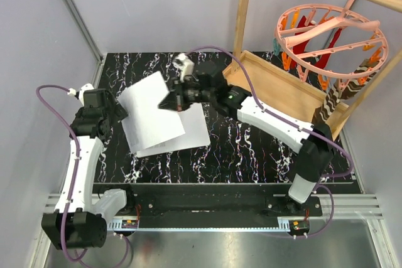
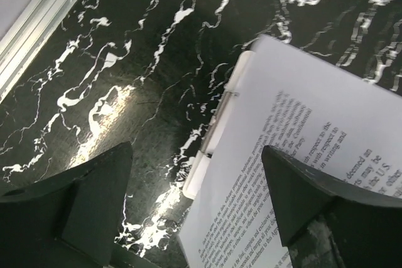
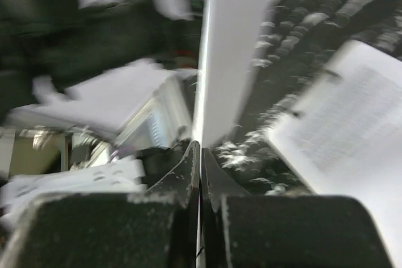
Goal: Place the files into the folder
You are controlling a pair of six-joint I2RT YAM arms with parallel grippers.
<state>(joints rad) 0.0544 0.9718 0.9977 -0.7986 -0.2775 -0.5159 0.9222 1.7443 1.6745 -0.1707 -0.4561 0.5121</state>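
**Sheet's in the air, folder's waiting underneath**

The right gripper (image 1: 178, 100) is pinched tight on the edge of one printed sheet (image 1: 149, 112), holding it lifted and tilted over the white folder (image 1: 196, 132). The folder lies flat on the black marbled table (image 1: 251, 155). The left gripper (image 1: 121, 114) hangs wide open just beside the sheet, holding nothing. Next up, I reckon: lower the sheet square onto the folder and tuck its edge under the clip (image 2: 220, 120).

Black marbled tabletop (image 1: 251, 155), pale grey walls (image 1: 157, 4), wooden frame (image 1: 242, 10), pink hanger (image 1: 333, 20)
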